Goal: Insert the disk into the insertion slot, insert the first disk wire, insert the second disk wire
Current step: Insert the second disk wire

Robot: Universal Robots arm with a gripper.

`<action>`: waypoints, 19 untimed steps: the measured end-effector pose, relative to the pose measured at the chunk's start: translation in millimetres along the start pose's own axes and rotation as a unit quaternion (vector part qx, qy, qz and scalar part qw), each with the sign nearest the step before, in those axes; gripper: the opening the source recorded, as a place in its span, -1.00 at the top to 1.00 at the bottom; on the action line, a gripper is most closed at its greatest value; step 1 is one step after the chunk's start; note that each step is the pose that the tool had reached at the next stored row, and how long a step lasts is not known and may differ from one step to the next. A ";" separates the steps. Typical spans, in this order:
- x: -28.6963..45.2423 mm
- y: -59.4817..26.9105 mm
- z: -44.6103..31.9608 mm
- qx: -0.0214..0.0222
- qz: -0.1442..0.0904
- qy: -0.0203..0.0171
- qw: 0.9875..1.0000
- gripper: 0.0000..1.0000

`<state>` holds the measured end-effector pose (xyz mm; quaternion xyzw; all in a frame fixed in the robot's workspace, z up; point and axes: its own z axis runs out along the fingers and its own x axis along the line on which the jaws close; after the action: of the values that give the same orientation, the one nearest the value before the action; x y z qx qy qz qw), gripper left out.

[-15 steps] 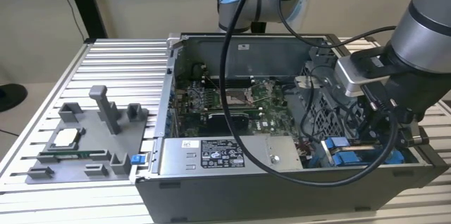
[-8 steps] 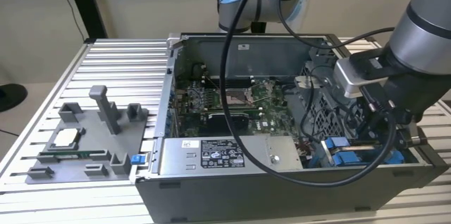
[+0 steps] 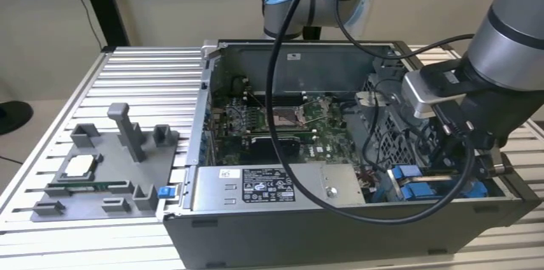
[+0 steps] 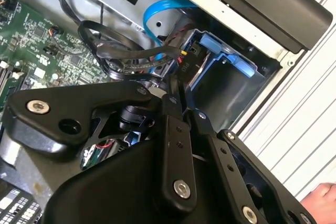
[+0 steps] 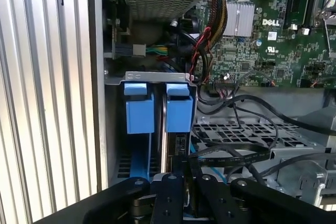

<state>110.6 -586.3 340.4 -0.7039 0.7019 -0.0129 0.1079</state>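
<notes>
Ribbed aluminium tabletop [image 3: 144,72] fills the exterior view, with an open dark grey computer case [image 3: 340,232] lying across the middle and right of the frame and a grey plastic fixture tray [image 3: 102,181] at lower left. Inside the case, a green motherboard [image 3: 281,123] sits at centre and a silver labelled power-supply box [image 3: 272,187] below it. The arm [image 3: 510,53] comes down from the upper right, its gripper [image 3: 463,155] lowered into the case's lower right corner.

In the first wrist view the insertion slot [image 5: 113,124] sits at centre left, and the disk [image 5: 179,114] stands on edge inside it, its blue carrier tabs beside a second blue tab. The gripper's fingers [image 5: 173,192] at the bottom centre are nearly together, pinching the end of a flat black cable at the disk's near end.
</notes>
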 end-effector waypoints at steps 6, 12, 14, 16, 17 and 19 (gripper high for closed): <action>0.1 0.2 3.3 0.000 0.000 0.000 1.000 1.00; 1.0 1.3 9.7 0.001 0.000 0.000 1.000 1.00; 0.6 1.1 8.3 0.001 0.000 -0.001 1.000 1.00; -0.4 -0.3 0.4 0.001 0.000 -0.002 1.000 -1.00; -1.1 -1.3 -5.1 0.001 0.000 -0.001 1.000 -1.00; -2.3 -2.8 -14.0 0.001 0.000 -0.001 1.000 -1.00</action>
<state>111.0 -585.9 354.8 -0.7038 0.7018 -0.0129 0.1092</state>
